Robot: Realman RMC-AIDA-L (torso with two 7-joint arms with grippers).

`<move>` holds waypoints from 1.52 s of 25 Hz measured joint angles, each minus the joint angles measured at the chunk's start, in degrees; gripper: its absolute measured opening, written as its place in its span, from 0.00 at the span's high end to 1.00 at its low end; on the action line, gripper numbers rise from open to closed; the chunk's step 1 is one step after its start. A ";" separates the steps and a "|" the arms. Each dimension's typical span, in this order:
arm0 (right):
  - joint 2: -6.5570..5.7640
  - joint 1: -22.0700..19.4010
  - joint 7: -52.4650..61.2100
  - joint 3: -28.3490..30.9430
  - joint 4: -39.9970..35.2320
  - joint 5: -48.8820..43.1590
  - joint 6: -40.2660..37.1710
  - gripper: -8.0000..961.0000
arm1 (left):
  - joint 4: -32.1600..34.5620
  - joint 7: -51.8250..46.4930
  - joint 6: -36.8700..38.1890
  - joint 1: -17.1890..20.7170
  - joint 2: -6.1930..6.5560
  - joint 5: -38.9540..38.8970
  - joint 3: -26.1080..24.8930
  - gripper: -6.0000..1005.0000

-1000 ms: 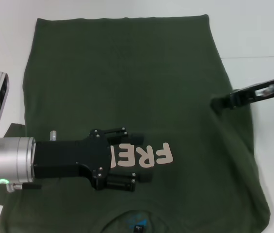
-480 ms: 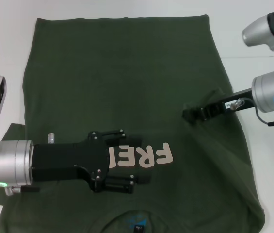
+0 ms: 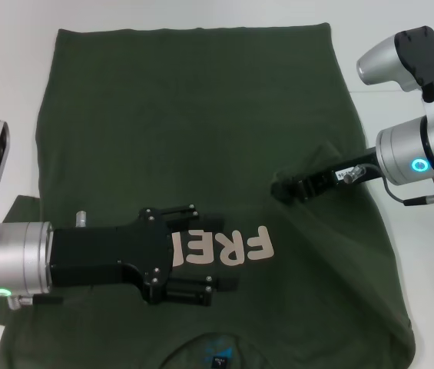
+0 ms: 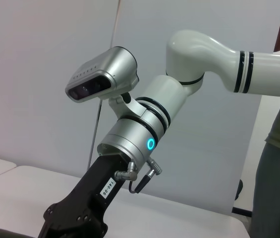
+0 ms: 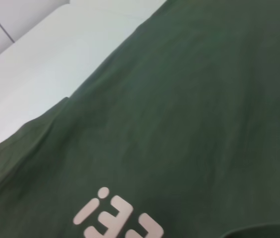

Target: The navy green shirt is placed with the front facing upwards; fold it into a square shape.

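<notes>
Half the shirt lettering hides under the open left hand; right hand grips cloth.

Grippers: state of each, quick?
Left gripper: open, fingers spread over the shirt lettering, holding nothing.
Right gripper: shut on the shirt's right side, fabric pulled inward.

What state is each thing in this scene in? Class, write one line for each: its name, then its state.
navy green shirt: lying front up on the table, its right side pulled in over the body, not yet square.
left gripper: open, hovering over the chest lettering.
right gripper: shut on the shirt's right side, carrying it inward.
table: white, largely covered by the shirt.
</notes>
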 joint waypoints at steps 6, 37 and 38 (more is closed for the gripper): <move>0.03 0.24 -0.03 -1.32 -0.02 0.63 -0.27 0.99 | 0.00 0.10 -0.03 0.00 0.00 0.00 0.00 0.13; -0.65 -1.26 -5.71 -1.45 3.22 7.28 1.80 0.56 | 0.01 0.39 0.09 0.35 0.00 -0.09 -0.48 0.13; -0.77 -1.84 -6.76 -0.61 2.53 7.91 1.04 0.52 | 0.00 0.40 0.17 0.39 0.00 -0.29 -0.49 0.13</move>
